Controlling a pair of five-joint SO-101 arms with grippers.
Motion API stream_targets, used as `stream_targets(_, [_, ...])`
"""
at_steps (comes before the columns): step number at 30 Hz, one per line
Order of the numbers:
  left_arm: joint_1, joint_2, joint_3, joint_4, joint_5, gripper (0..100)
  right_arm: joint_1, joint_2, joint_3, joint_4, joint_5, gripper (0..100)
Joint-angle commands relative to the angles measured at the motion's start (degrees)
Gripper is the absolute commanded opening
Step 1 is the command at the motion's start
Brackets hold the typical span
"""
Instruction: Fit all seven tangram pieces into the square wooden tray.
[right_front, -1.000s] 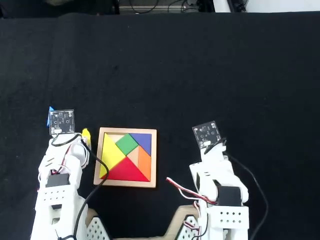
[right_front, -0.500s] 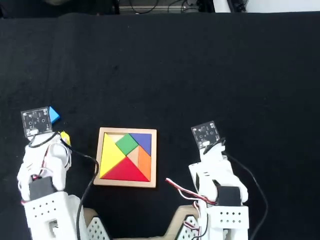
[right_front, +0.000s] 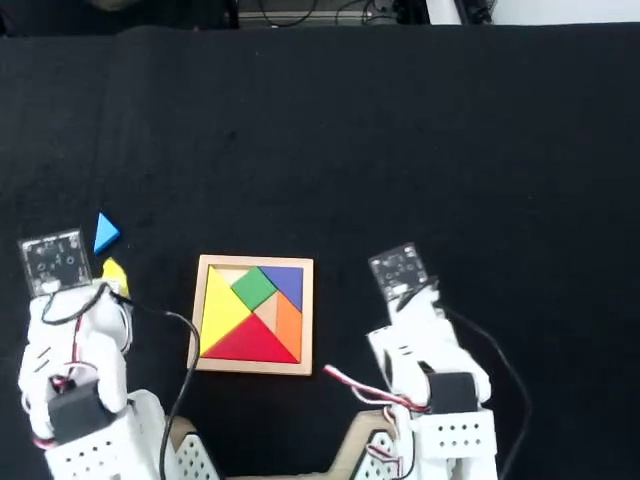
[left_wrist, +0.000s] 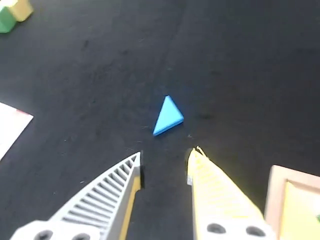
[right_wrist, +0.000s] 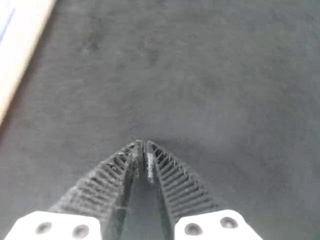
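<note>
Eyes on the blue triangle: small, flat, bright sky-blue. It lies loose on the black counter, well apart from the tray, out on the left arm's side.

The tray is a pale wooden square sitting between the two arms, and it's packed with colour. A big yellow triangle sits on the left arm's side and a big red triangle runs along the edge nearest the robot. A green square is set on its point, a darker blue piece fills a far corner, and an orange piece runs down the right arm's side. In the middle there's a wood-coloured patch; piece or bare tray, I can't tell from overhead.

Down to the left wrist camera. The left tool is spread, one grey finger and one yellow finger, with nothing between them. The blue triangle lies just beyond the tips, touching neither. Where the overhead gives a flat outline, this close look adds the triangle's thick side edge. It also picks up a corner of the tray's rim beside the yellow finger and a green and yellow block farther off.

Over to the right wrist camera: the right tool is pressed together, tips meeting, holding nothing, above bare counter.
</note>
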Motion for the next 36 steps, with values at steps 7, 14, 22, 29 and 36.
stream_targets(7, [2.68,59.08,-44.0,14.24,7.47,16,-3.78,-1.27,-0.22,-19.87,-0.26,1.1])
stream_targets(14, [2.86,86.51,-74.59,32.26,2.02,16,-1.14,-1.19,-0.31,-22.77,2.99,1.7])
stream_targets(22, [2.42,104.0,-90.95,36.84,-7.74,24,0.26,-1.1,-0.31,-21.1,6.59,7.7])
stream_targets(29, [0.4,117.36,-99.38,36.31,-15.03,24,0.26,-1.1,-0.31,-21.1,6.59,7.7])
stream_targets(36, [-1.54,130.29,-110.73,36.31,-19.25,24,0.18,-1.1,-0.31,-21.27,6.68,7.7])
